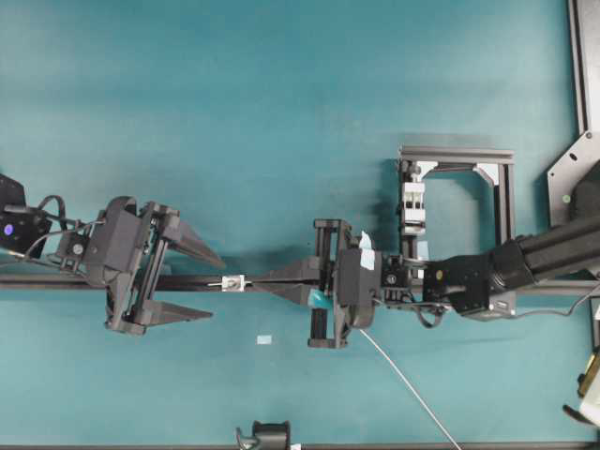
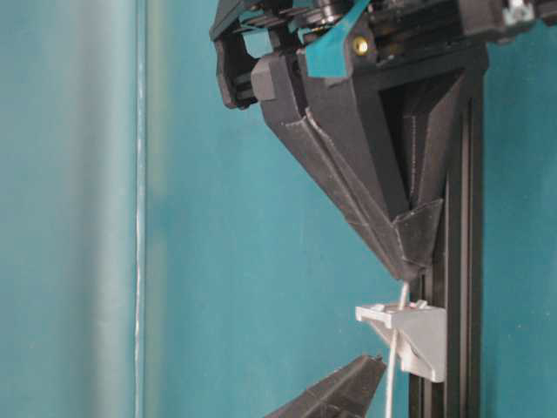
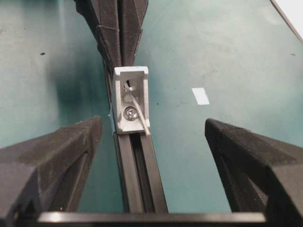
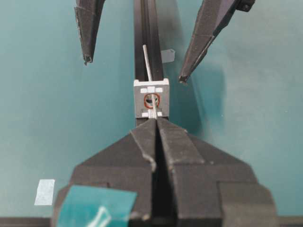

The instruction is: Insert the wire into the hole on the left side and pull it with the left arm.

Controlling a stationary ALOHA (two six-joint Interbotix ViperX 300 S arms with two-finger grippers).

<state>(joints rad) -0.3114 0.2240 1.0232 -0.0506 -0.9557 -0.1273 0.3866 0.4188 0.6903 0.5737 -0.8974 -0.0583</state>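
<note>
The right claw [image 4: 156,122], marked with teal tape, is pinched tight on the wire [image 4: 147,59], its two fingers pressed together with their tips right at the near face of the small silvery-white bracket [image 4: 151,98]. The wire runs from those tips through the hole [image 4: 151,100] in the bracket and pokes out a short way on the far side, lying above the black rail [image 4: 144,28]. In the left wrist view the strand shows coming out of the upper hole and slanting down across the bracket's face. The left claw [image 1: 217,284] stands wide, its two long pointed fingers [image 4: 86,28] apart on either side of the rail, just beyond the bracket, not touching the wire's free end. From overhead, the rest of the wire trails behind the right claw toward the lower edge of the teal counter [image 1: 281,112]. A small pale tape patch [image 1: 263,339] lies on the counter near the bracket.
</note>
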